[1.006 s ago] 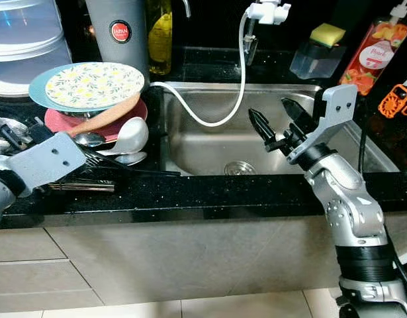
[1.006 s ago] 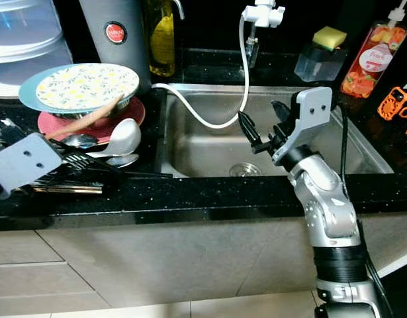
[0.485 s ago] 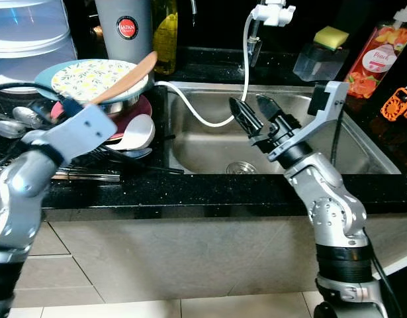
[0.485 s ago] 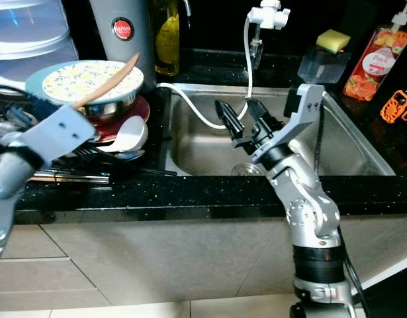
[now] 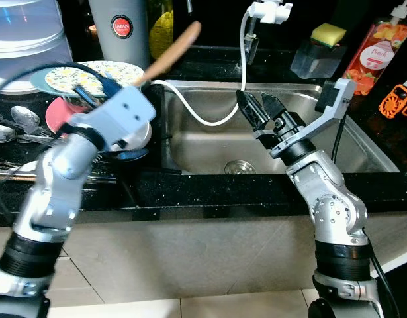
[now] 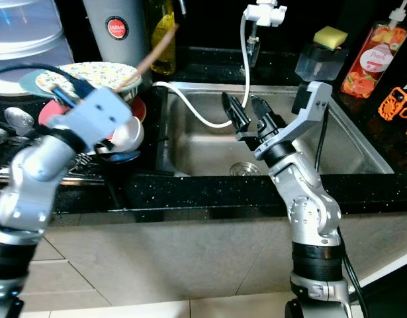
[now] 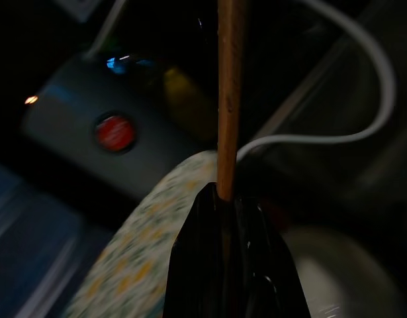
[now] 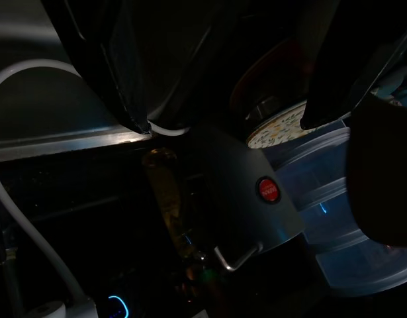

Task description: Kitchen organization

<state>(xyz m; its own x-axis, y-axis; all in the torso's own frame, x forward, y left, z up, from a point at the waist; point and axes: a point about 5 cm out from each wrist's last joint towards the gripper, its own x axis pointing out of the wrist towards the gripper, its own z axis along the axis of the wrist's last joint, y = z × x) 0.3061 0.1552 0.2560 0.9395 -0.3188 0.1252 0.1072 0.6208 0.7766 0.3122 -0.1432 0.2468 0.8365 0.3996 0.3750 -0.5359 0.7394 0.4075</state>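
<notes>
My left gripper (image 7: 224, 199) is shut on the handle of a wooden spoon (image 5: 170, 52). It holds the spoon raised and slanted above the pile of dishes on the left counter. That pile has a floral plate (image 5: 84, 76) on top and a red plate (image 5: 56, 114) beneath, with a white ladle (image 5: 142, 136) beside them. My right gripper (image 5: 259, 109) hangs open over the steel sink (image 5: 210, 142), nothing between its fingers. Metal cutlery (image 5: 18, 122) lies at the far left.
A white hose (image 5: 196, 114) loops from the tap (image 5: 266, 12) into the sink. A grey flask (image 5: 120, 30) and an oil bottle (image 5: 160, 26) stand behind the dishes, beside a plastic container (image 5: 24, 33). Sponge holder (image 5: 322, 50) and soap bottle (image 5: 375, 50) stand back right.
My left arm has lifted the wooden spoon off the dish pile, up and to the right. The right gripper shifted left over the sink and stays open.
</notes>
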